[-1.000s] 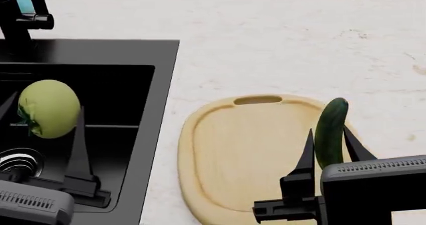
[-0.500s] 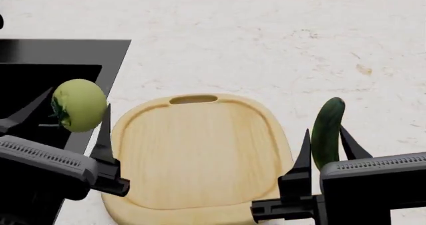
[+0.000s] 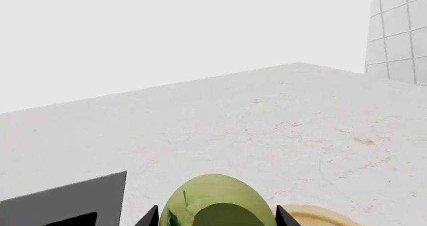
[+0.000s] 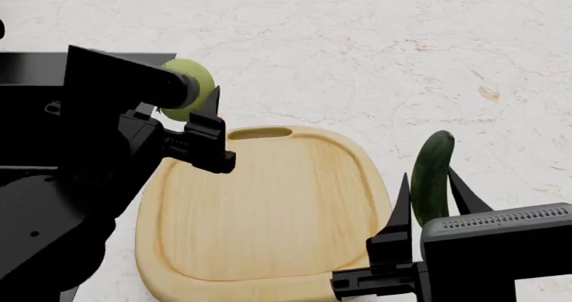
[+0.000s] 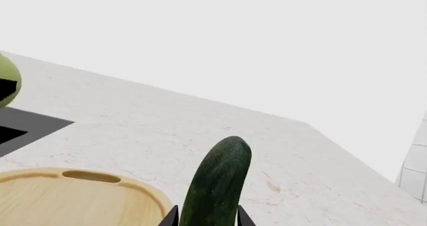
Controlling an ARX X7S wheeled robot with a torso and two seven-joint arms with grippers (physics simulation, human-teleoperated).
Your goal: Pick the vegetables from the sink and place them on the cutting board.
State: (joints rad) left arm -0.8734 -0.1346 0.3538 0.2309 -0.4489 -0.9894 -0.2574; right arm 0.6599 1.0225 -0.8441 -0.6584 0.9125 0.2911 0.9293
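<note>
My left gripper (image 4: 195,96) is shut on the pale-green tomato (image 4: 187,81), held in the air over the counter by the cutting board's (image 4: 259,208) slot-handle corner. In the left wrist view the tomato (image 3: 213,201) fills the gap between the two dark fingers (image 3: 151,217). The dark green cucumber (image 4: 432,175) stands upright in my shut right gripper (image 4: 427,176), just off the board's right edge. From the right wrist the cucumber (image 5: 217,186) rises between the fingers. The black sink (image 4: 27,64) lies at the left, mostly hidden by my left arm.
Pale speckled countertop (image 4: 402,61) stretches behind and to the right of the board. A white tiled wall (image 3: 400,30) stands past the counter's far end. The sink's corner (image 5: 27,126) lies beside the board's handle end.
My left arm has risen and carried the tomato from the sink's edge to the board's handle corner. The right gripper with the cucumber has barely shifted.
</note>
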